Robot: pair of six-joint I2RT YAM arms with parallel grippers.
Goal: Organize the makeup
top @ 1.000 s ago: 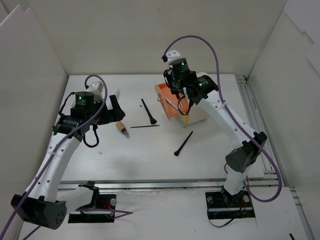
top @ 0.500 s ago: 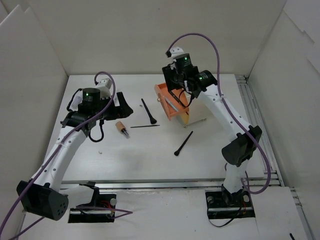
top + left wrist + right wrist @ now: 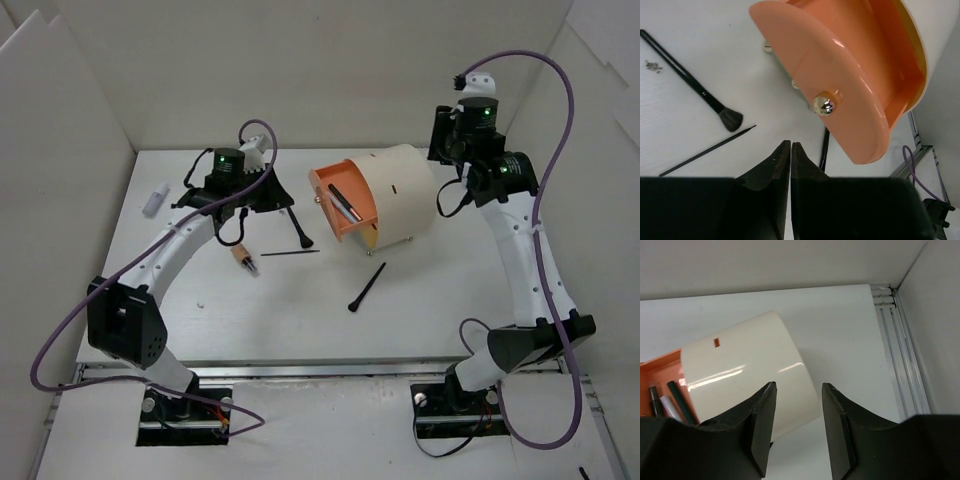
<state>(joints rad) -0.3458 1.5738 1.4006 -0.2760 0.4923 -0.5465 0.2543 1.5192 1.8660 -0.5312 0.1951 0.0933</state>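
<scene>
Now left hand (image 3: 791, 147) clenched, empty; right hand (image 3: 799, 390) parted, empty, near cream cylinder (image 3: 747, 365).

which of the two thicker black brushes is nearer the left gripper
The fan-tipped black brush left of the orange drawer, right by the left gripper; the other brush lies farther forward.

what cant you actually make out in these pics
- Drawer contents: tiny in top view; cut by left edge and right tool in right wrist view; behind drawer front in left wrist view.
- Farther brush: mostly behind left tool, left wrist view.
- Tube: label too small, top view.
</scene>
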